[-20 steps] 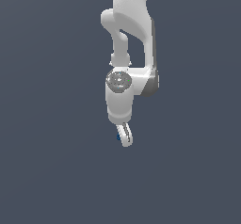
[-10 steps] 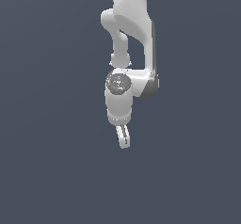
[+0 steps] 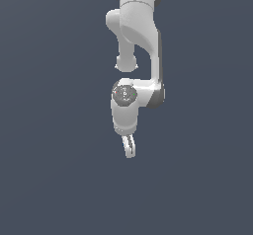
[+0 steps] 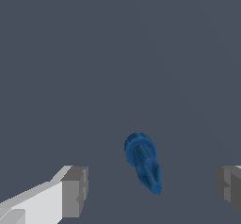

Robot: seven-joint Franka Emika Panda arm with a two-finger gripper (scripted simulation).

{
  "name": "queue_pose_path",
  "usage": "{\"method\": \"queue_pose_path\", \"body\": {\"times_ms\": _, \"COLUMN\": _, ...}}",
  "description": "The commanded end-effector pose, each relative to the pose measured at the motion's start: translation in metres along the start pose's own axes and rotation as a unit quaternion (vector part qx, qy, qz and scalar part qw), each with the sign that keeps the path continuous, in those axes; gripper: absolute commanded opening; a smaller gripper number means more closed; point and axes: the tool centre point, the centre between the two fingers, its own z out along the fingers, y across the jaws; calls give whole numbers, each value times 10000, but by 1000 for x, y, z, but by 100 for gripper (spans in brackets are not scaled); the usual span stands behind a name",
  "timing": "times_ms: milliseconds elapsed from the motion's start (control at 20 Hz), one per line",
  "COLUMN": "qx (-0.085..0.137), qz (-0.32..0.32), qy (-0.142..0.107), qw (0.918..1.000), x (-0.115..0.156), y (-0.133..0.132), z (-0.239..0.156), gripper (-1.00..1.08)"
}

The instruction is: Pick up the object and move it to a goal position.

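In the exterior view the white arm (image 3: 136,56) came down from the top centre of the frame, and its tool (image 3: 129,147) hung just below the middle of the picture over the plain dark grey desk (image 3: 49,179). From that camera the fingers overlapped one another, so the gap between them could not be judged there, and the object could not be made out in that view.

The wrist view showed the state plainly. One grey pad sat on a white finger (image 4: 73,192) at the lower left of the frame, and the other grey pad (image 4: 230,188) stood at the lower right edge, partly cut off by the frame. The two were well apart, so the tool (image 4: 151,190) stood wide open and gripped nothing.

The object (image 4: 142,162), a small dark-blue lump with a rounded end and a narrower ribbed knob, lay on the desk in the lower centre of the wrist frame. It sat between the two pads, touching neither, with bare grey desk on both sides of it. Its round end pointed toward the upper left of the frame and its knob toward the lower right. It lay a little nearer the left pad than the right one.
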Motion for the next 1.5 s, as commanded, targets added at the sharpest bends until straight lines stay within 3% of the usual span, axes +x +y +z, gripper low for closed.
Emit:
{"method": "queue_pose_path", "body": {"times_ms": 0, "qx": -3, "qz": 8, "qy": 0, "qw": 10000, "x": 0, "y": 1, "z": 13, "gripper": 100}}
{"method": "queue_pose_path", "body": {"times_ms": 300, "qx": -2, "qz": 8, "qy": 0, "qw": 10000, "x": 0, "y": -1, "z": 22, "gripper": 100}}
{"method": "queue_pose_path", "body": {"times_ms": 350, "qx": -2, "qz": 8, "qy": 0, "qw": 10000, "x": 0, "y": -1, "z": 22, "gripper": -100}}
{"method": "queue_pose_path", "body": {"times_ms": 1000, "qx": -2, "qz": 8, "qy": 0, "qw": 10000, "x": 0, "y": 0, "z": 20, "gripper": -100}}
{"method": "queue_pose_path", "body": {"times_ms": 1450, "qx": -2, "qz": 9, "qy": -5, "qw": 10000, "x": -6, "y": 13, "z": -7, "gripper": -100}}
